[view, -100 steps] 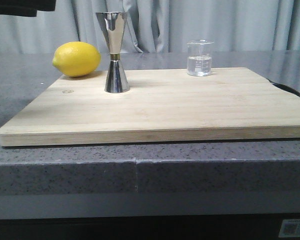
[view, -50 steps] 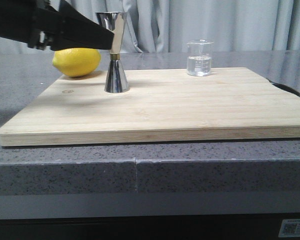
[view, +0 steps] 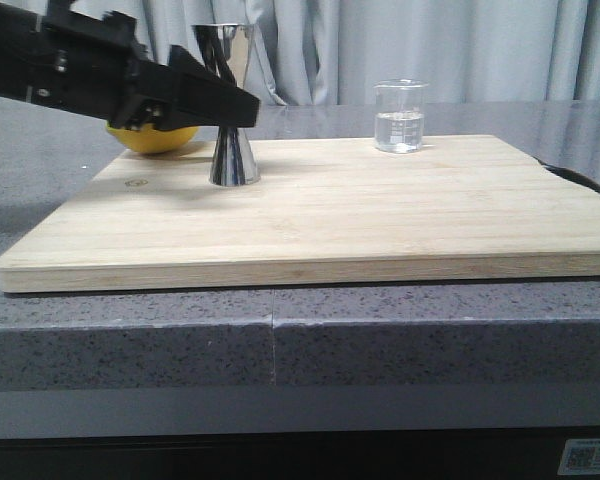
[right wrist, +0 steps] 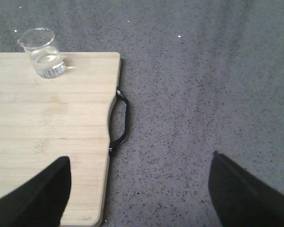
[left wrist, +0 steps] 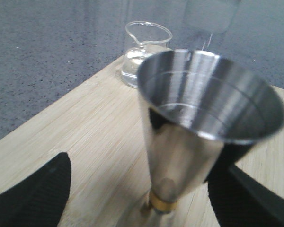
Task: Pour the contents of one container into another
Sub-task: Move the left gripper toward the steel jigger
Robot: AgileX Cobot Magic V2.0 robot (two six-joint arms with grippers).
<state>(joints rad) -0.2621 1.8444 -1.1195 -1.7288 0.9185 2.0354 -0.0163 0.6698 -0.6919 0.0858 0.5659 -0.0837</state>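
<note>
We see the steel jigger (view: 232, 140) standing upright on the wooden cutting board (view: 360, 215), toward its far left part, with the lemon (view: 160, 139) just behind and to its left, largely hidden by the black left arm. The left gripper (view: 235, 108) reaches in from the left at the height of the jigger's waist; in the left wrist view its two dark fingers (left wrist: 31, 198) stand wide apart on either side of the jigger's upper cone, and we cannot see either one touching the metal, so we take the pincer as wide and holding nothing. The glass beaker (view: 399, 116) stands upright near the board's far edge, well apart to the right of the jigger, with clear liquid filling its lower part. From the right wrist view we see the right gripper (right wrist: 142, 194) spread wide above the grey speckled counter (right wrist: 203, 85), beside the board's black handle (right wrist: 120, 124), holding nothing, with the beaker well away.
</note>
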